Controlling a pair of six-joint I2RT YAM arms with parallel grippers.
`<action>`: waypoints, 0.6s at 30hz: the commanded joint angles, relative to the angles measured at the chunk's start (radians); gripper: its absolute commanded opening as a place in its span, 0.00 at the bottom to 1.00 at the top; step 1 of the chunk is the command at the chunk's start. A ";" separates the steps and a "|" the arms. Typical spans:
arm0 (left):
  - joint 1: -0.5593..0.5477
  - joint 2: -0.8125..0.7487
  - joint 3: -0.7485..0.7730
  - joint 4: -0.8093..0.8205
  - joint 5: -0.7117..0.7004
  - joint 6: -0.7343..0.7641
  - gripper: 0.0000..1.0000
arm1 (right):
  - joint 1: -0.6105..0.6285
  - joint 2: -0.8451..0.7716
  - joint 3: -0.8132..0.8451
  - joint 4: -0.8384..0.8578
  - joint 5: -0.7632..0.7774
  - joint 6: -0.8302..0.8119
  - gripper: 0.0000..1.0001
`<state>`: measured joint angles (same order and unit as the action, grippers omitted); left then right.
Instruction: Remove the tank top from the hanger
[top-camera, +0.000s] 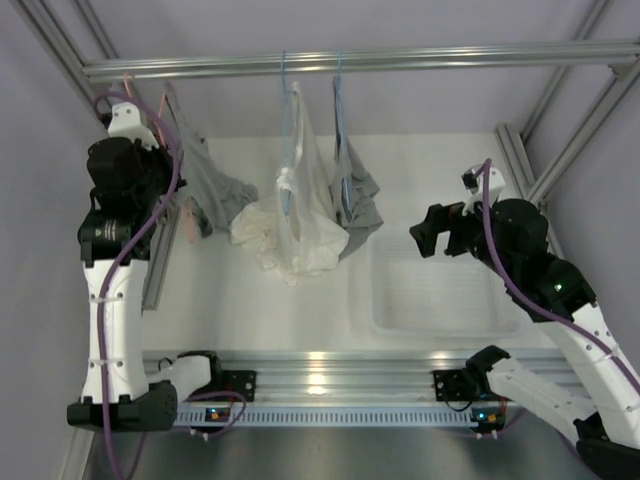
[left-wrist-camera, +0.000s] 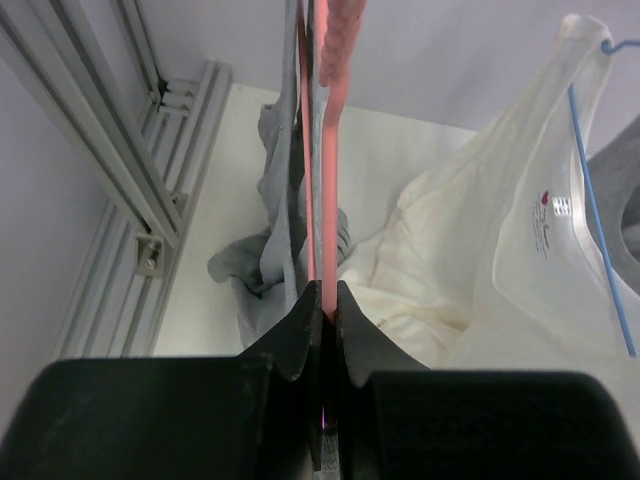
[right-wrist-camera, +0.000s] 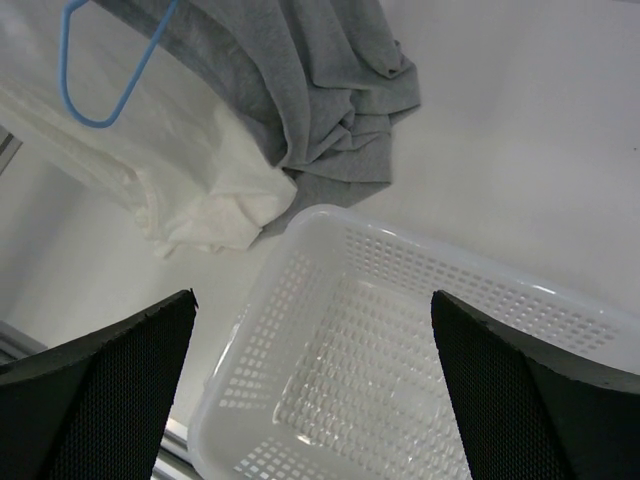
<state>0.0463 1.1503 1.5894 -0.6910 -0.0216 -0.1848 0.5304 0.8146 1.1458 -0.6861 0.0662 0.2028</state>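
Note:
A grey tank top (top-camera: 212, 185) hangs on a pink hanger (top-camera: 187, 222) at the left end of the rail. My left gripper (top-camera: 168, 200) is shut on the pink hanger's sloping shoulder. In the left wrist view the pink hanger (left-wrist-camera: 328, 150) runs up from between the closed fingers (left-wrist-camera: 295, 335), with the grey tank top (left-wrist-camera: 275, 250) bunched just left of it. My right gripper (top-camera: 422, 238) is open and empty above the white basket (top-camera: 385, 318); in its wrist view the right gripper (right-wrist-camera: 315, 390) has its fingers (right-wrist-camera: 100, 385) wide apart.
A white tank top (top-camera: 292, 225) on a blue hanger (top-camera: 289, 150) hangs mid-rail, and a second grey garment (top-camera: 357, 200) on another blue hanger (top-camera: 342, 120) beside it. The metal rail (top-camera: 400, 60) spans the back. Aluminium frame posts (top-camera: 545, 150) stand at both sides.

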 joint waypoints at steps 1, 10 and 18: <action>0.003 -0.087 -0.084 0.039 0.072 -0.041 0.00 | 0.019 -0.037 -0.011 0.086 -0.066 0.000 0.99; -0.002 -0.342 -0.200 -0.142 0.242 -0.087 0.00 | 0.025 -0.054 0.018 0.278 -0.477 -0.011 0.99; -0.010 -0.569 -0.285 -0.318 0.334 -0.131 0.00 | 0.258 0.208 0.360 0.272 -0.346 -0.101 0.98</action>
<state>0.0425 0.6312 1.3201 -0.9485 0.2520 -0.2852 0.6968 0.9356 1.3663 -0.5026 -0.3302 0.1661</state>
